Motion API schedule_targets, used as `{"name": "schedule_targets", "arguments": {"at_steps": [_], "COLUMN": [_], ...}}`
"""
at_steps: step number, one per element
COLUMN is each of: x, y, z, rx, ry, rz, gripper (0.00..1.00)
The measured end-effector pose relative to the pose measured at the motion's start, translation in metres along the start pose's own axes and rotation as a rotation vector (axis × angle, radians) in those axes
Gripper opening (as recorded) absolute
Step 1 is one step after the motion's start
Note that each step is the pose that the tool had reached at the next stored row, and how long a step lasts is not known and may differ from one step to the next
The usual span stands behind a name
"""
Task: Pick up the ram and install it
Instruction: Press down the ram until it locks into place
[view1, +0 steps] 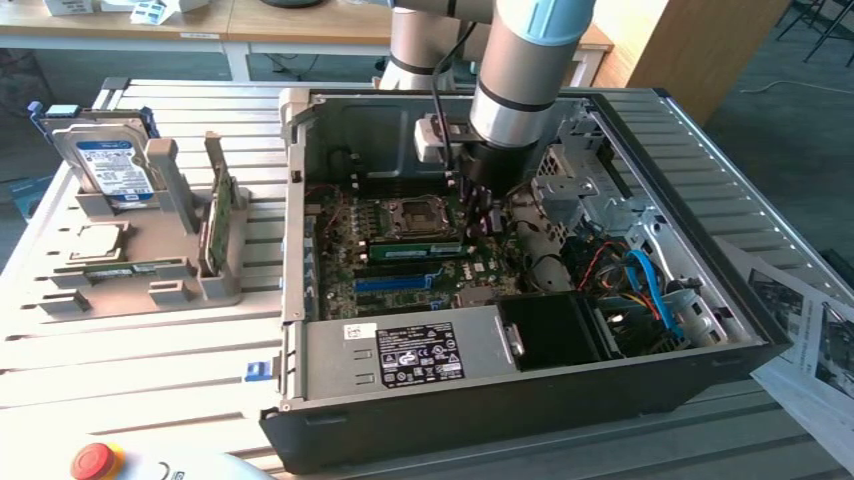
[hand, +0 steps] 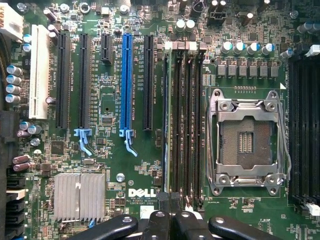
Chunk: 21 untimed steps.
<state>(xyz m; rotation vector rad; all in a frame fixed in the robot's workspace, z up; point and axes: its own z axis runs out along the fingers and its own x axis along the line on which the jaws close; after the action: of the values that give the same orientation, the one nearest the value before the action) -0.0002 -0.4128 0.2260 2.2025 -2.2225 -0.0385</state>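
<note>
Wrist view, your gripper (hand: 170, 220) clenched and empty just above the memory slots, the ram (hand: 166, 120) seated edge-on beside it, open slots flanking.

Matt green ram (view1: 414, 250) — shiny metal case (view1: 534, 390).

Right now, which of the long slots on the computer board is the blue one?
The long blue slot on the motherboard, between two black slots. The others are black, and one at the far side is white.
</note>
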Motion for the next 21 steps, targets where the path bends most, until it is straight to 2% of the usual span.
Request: {"name": "schedule_targets", "arguments": {"at_steps": [12, 21], "x": [0.000, 0.000], "y": [0.0003, 0.0009], "z": [-0.0138, -0.0147], "rx": [-0.0004, -0.0006], "ry": [0.0000, 0.0002], "rz": [0.000, 0.000], "gripper": [0.11, 0.11]}}
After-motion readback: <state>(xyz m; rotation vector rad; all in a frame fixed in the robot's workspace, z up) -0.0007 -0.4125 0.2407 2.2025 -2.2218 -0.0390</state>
